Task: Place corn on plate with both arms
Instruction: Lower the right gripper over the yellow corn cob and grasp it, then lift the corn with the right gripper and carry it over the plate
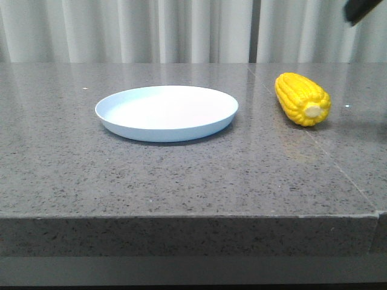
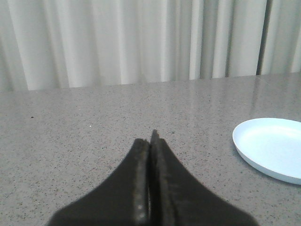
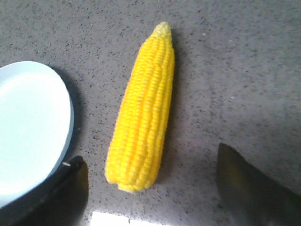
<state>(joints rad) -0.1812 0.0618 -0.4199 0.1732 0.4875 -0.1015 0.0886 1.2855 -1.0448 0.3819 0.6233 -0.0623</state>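
The yellow corn (image 1: 302, 98) lies on the grey table to the right of the pale blue-white plate (image 1: 167, 112), apart from it, its cream stub end toward the camera. In the right wrist view the corn (image 3: 143, 108) lies lengthwise beside the plate (image 3: 33, 127). My right gripper (image 3: 149, 181) hangs above the corn, wide open, its fingers (image 3: 254, 188) on either side of the corn's near end, not touching it. Only a black corner of the right arm (image 1: 363, 9) shows in the front view. My left gripper (image 2: 151, 143) is shut and empty over bare table, left of the plate (image 2: 273, 148).
The grey speckled table (image 1: 181, 175) ends in a front edge near the camera, with a seam running down its right side. Pale curtains (image 1: 181, 30) hang behind the table.
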